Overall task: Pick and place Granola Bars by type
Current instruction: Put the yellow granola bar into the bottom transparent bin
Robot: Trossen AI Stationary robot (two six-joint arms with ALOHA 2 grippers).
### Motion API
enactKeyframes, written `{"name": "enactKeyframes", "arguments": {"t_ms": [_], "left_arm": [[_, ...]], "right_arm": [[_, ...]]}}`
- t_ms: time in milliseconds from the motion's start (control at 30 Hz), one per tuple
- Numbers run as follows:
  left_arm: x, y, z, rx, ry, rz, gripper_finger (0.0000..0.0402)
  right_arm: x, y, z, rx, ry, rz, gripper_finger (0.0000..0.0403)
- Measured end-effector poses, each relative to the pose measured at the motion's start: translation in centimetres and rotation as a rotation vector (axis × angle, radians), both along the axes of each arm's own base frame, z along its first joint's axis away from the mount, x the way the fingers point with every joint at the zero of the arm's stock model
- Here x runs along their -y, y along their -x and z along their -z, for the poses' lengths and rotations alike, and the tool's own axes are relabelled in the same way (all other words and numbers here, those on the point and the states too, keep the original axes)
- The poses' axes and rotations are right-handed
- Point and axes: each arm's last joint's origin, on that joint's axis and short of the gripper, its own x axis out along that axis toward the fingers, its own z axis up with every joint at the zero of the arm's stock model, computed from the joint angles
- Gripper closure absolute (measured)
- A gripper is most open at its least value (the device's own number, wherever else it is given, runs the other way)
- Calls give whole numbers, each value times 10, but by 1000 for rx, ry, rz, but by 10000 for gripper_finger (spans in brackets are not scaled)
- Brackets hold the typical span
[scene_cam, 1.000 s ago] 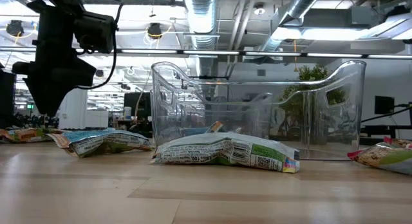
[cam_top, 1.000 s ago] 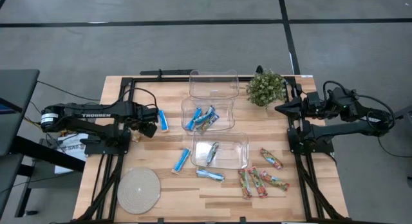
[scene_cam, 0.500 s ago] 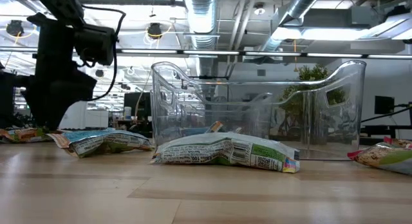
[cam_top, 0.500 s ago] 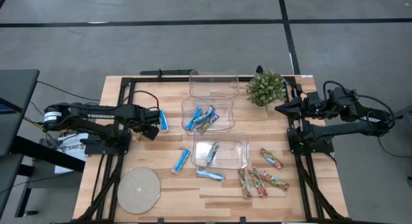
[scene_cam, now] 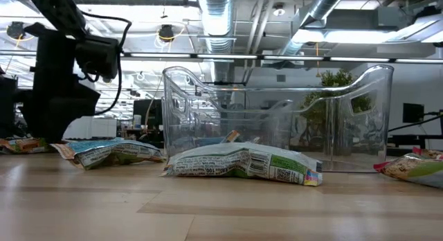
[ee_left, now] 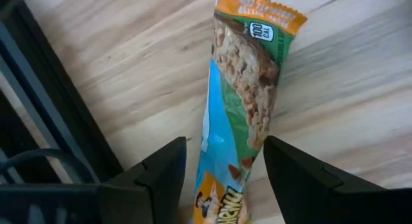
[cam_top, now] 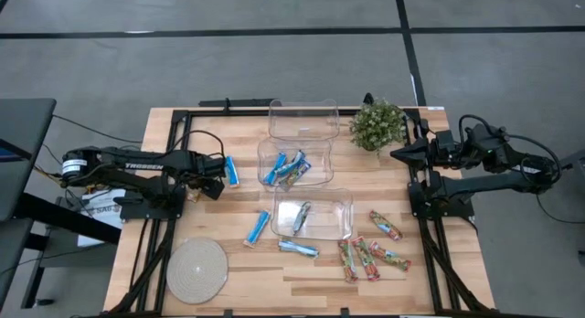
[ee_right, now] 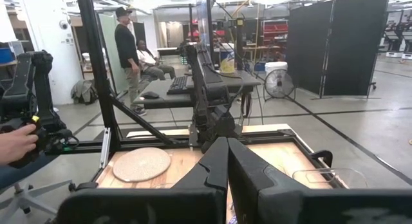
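Observation:
My left gripper (cam_top: 220, 171) is down at the table's left side, open, its two fingers standing on either side of one end of a blue, green and orange wrapped bar (ee_left: 241, 89) that lies flat on the wood (cam_top: 232, 170). In the low view the left arm (scene_cam: 59, 82) is a dark mass at the left. The middle clear bin (cam_top: 295, 163) holds several blue bars. The near bin (cam_top: 312, 213) holds one bar. Loose bars lie near it: blue ones (cam_top: 258, 228) (cam_top: 299, 249) and red-green-orange ones (cam_top: 366, 257). My right gripper (ee_right: 226, 161) is shut and waits at the table's right edge (cam_top: 399, 153). My left gripper comes at the bar from the table's left with its fingers along the bar, one on each side of the end nearest the arm (ee_left: 222, 192). A strip of wood shows beside one finger (ee_left: 168, 166); whether the other finger (ee_left: 283, 163) touches the wrapper I cannot tell.
An empty clear bin (cam_top: 303, 119) stands at the far edge beside a small potted plant (cam_top: 377, 124). A round woven mat (cam_top: 196, 270) lies at the near left corner. Black frame rails (cam_top: 174, 163) run along the table's sides. People stand in the room beyond.
My left gripper has come down toward the table over the blue bar at the left side; in the low view the arm sinks and shifts slightly left. The bars and bins have stayed where they were.

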Motion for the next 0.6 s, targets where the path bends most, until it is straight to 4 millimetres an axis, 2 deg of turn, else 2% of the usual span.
{"name": "enactKeyframes", "arguments": {"t_ms": [267, 600], "left_arm": [[1, 1, 9, 38, 12, 3, 214], [2, 1, 11, 57, 34, 14, 319]], "right_arm": [[0, 0, 0, 0, 0, 0, 403], [0, 0, 0, 0, 0, 0, 403]]}}
